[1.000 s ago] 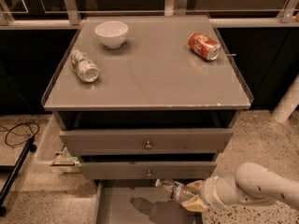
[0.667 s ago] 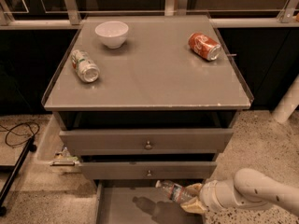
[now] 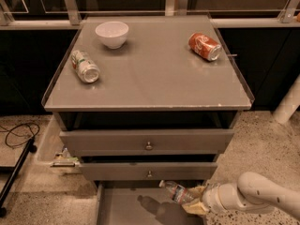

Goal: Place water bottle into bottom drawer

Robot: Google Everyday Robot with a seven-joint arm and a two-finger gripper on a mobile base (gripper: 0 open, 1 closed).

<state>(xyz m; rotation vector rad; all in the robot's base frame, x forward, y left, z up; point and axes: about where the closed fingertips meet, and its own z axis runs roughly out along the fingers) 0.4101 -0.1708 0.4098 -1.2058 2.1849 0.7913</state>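
Note:
The water bottle (image 3: 174,191), clear with a label band, is held tilted with its cap pointing up-left, above the open bottom drawer (image 3: 123,209), whose grey floor shows at the bottom of the camera view. My gripper (image 3: 193,199) comes in from the lower right on a white arm and is shut on the bottle's lower end. The bottle's shadow falls on the drawer floor below it.
On the cabinet top lie a green-and-white can (image 3: 85,66) at the left, a white bowl (image 3: 112,33) at the back left and an orange-red soda can (image 3: 205,46) at the back right. Two upper drawers with round knobs (image 3: 148,146) are slightly open. A black cable (image 3: 18,134) lies on the floor at the left.
The gripper and bottle have moved down a little over the bottom drawer. Nothing on the cabinet top has moved.

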